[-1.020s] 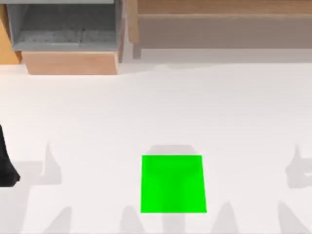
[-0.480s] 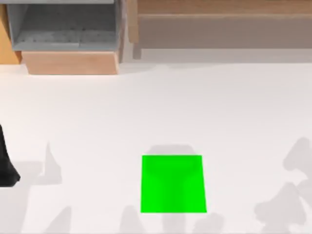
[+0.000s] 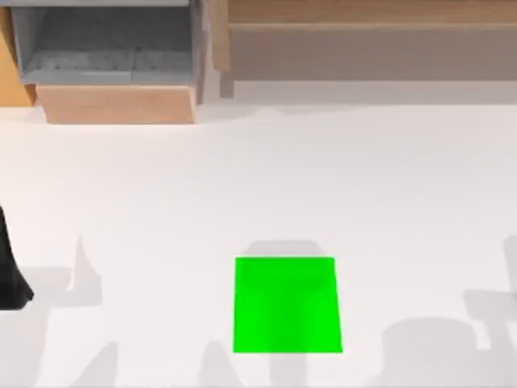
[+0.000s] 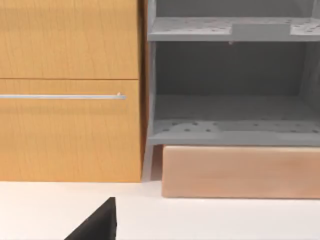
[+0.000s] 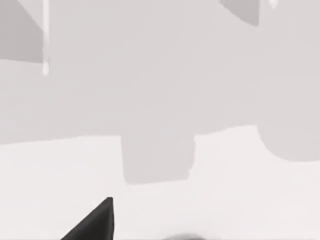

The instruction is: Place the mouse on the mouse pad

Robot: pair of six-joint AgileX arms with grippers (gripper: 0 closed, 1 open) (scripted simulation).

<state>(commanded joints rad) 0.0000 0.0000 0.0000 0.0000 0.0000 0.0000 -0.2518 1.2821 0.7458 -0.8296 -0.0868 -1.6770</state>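
Note:
The mouse pad [image 3: 286, 305] is a flat bright green square lying on the white table, near the front and slightly right of centre. The mouse just shows at the bottom edge of the right wrist view. My left arm [image 3: 10, 279] stands as a black tapered column at the table's far left edge. A black corner of my left gripper [image 4: 97, 226] shows in the left wrist view, facing the cabinet and shelf unit. In the right wrist view a black corner of my right gripper [image 5: 94, 223] hangs over white table crossed by grey shadows.
A grey open shelf unit [image 3: 109, 44] on a wooden plinth [image 3: 117, 103] stands at the back left, beside an orange wooden cabinet [image 4: 70, 90] with a metal handle. A long wooden bench [image 3: 371, 40] runs along the back right. Arm shadows fall on the front right.
The grey shadows at the table's front right have shifted and changed shape. The mouse pad and the left arm stay where they were.

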